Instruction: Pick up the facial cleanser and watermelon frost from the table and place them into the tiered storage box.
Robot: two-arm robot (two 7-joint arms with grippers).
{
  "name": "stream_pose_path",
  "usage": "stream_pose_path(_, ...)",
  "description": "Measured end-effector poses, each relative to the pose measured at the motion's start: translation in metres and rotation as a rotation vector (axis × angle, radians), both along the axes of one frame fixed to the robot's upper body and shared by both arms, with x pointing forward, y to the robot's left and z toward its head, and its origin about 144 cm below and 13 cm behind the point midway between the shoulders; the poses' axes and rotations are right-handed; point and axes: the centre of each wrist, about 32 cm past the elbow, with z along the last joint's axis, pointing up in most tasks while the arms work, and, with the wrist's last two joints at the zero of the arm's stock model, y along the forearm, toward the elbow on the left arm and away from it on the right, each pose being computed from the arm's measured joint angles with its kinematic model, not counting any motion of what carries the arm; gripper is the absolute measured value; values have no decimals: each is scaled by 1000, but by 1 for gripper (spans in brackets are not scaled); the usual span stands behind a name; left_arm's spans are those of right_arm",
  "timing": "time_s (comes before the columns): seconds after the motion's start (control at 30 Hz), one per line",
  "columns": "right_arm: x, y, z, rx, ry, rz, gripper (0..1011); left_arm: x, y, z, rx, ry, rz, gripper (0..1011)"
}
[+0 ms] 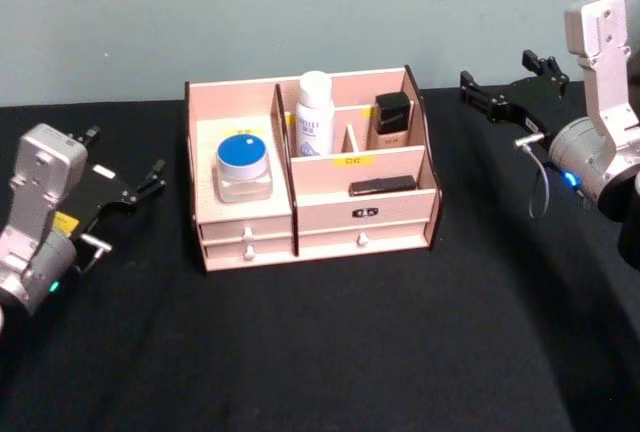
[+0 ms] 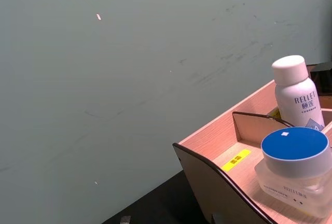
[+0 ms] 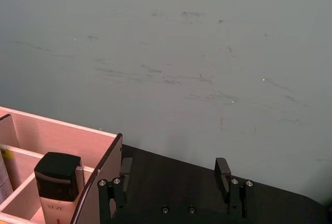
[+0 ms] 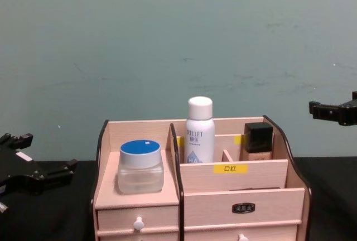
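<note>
The tiered storage box stands mid-table, pale wood with dark curved sides and white-knobbed drawers. A white bottle stands in its rear compartment, and I take it for the facial cleanser. A flat dark item lies in the front right compartment; I cannot tell whether it is the watermelon frost. My left gripper hovers open and holding nothing, left of the box. My right gripper is open and holds nothing, raised to the right of the box. The right wrist view looks past the right gripper at the box's right wall.
A clear jar with a blue lid sits on the box's left tier. A black-capped bottle stands at the rear right. A black cloth covers the table, with open room in front of the box. A grey-green wall rises close behind.
</note>
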Motion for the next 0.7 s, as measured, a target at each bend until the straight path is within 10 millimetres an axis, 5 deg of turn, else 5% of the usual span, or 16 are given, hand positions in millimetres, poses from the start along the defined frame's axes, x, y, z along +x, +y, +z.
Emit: stream_pose_path(0.7, 0, 0, 2, -2, -5, 1, 1002, 0, 0, 0, 0, 0, 0, 1010)
